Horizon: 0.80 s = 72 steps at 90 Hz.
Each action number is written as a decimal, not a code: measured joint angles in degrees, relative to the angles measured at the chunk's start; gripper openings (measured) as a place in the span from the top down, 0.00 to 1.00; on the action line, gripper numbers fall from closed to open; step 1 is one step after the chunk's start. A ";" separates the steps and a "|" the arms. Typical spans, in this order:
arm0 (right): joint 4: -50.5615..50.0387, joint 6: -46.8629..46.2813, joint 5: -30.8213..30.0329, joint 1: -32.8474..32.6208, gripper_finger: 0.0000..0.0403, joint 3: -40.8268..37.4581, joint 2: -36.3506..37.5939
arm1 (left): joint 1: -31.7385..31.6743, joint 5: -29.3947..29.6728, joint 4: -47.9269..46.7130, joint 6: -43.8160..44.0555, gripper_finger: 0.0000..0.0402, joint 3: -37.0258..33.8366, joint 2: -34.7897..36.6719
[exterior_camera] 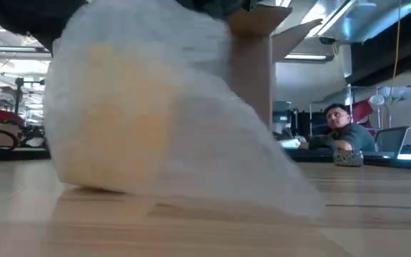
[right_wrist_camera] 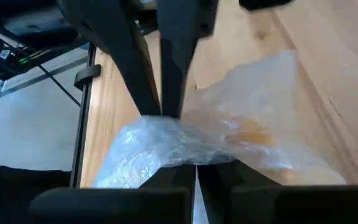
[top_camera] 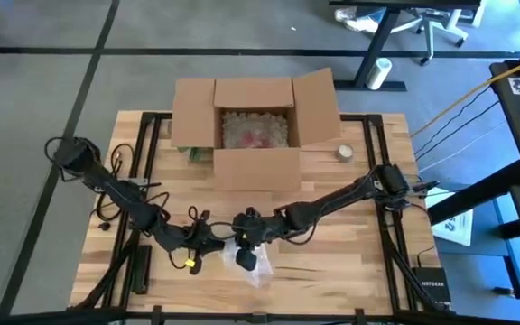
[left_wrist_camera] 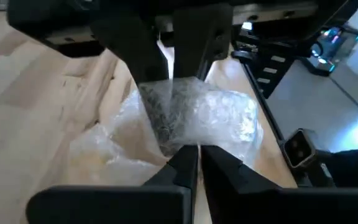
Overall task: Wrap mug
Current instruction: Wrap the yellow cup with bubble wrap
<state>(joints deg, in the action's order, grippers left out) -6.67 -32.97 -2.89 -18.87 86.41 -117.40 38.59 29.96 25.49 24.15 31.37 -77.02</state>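
Mid-wrap here. My left gripper (left_wrist_camera: 191, 155) and right gripper (right_wrist_camera: 191, 171) both pinched shut on clear crinkly bubble-wrap sheet (top_camera: 246, 262), near front edge of wooden slatted counter (top_camera: 350, 262). Yellowish mug (exterior_camera: 120, 114) sat bundled inside wrap, resting on counter. Tip, I reckoned: keep pulling film taut from both sides, don't tear. Open brown cardboard box (top_camera: 255, 122) at back held more wrap padding, something pinkish inside, couldn't tell what.

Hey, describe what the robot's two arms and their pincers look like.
Both arms are dark and slim-jointed, with loose black cables running along them. The left pincer sits near a small yellow tag; the right pincer is plain black. In the wrist views the fingers are flat, matte black, tapering bars.
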 joint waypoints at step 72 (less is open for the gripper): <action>-14.52 5.05 3.90 0.56 1.00 15.91 -9.41 | 4.50 1.50 -2.22 4.56 1.00 0.90 1.29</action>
<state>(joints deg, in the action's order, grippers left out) -21.19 -27.92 1.01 -18.31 102.32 -126.81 43.09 31.46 23.28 28.71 32.27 -75.73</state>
